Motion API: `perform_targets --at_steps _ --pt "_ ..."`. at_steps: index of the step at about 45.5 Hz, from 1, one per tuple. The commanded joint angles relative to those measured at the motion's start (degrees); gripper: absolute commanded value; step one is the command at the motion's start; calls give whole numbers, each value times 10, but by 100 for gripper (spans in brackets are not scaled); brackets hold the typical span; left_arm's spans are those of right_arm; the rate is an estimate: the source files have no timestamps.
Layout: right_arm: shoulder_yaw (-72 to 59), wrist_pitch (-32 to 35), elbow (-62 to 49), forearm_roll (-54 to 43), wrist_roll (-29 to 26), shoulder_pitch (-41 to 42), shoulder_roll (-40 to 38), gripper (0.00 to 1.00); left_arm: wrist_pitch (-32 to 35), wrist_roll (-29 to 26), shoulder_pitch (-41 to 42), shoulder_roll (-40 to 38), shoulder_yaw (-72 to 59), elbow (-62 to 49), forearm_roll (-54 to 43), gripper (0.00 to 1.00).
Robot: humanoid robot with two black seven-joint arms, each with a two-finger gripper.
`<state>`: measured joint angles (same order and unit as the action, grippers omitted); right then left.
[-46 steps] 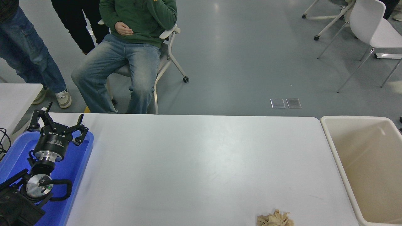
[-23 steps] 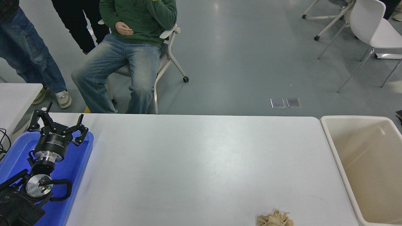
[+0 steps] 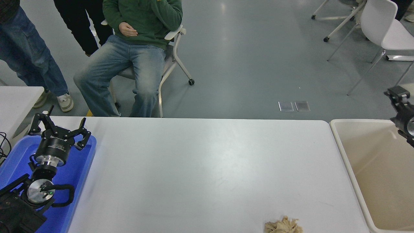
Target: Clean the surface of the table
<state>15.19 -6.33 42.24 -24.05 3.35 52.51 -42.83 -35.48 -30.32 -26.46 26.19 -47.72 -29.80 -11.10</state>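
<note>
Meanwhile, left claw [image 3: 58, 124] fingers spread, empty, above blue tray [image 3: 85, 168]

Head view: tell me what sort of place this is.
Probably a robotics lab or test room: a grey floor with wheeled office chairs, people watching from the far side, and a white table surface flanked by a blue tray and cream bin.

Left arm [image 3: 48, 158]: matte black, silver metal ring at the wrist and a round silver disc on the joint below it — small green light on that disc. Black cable loops off its side. Faint pale lettering on the gripper body, unreadable. Right arm [image 3: 402, 113]: black, mostly cut off by the frame edge.
</note>
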Motion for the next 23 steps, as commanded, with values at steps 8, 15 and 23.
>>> perform_targets --at_steps 8,15,23 --pt "56 21 116 -3 3 8 -13 100 0 0 0 0 0 0 -1 100" --pt "62 22 169 -3 3 8 -13 100 0 0 0 0 0 0 -1 100" --pt "62 26 204 -3 3 8 -10 100 0 0 0 0 0 0 0 100"
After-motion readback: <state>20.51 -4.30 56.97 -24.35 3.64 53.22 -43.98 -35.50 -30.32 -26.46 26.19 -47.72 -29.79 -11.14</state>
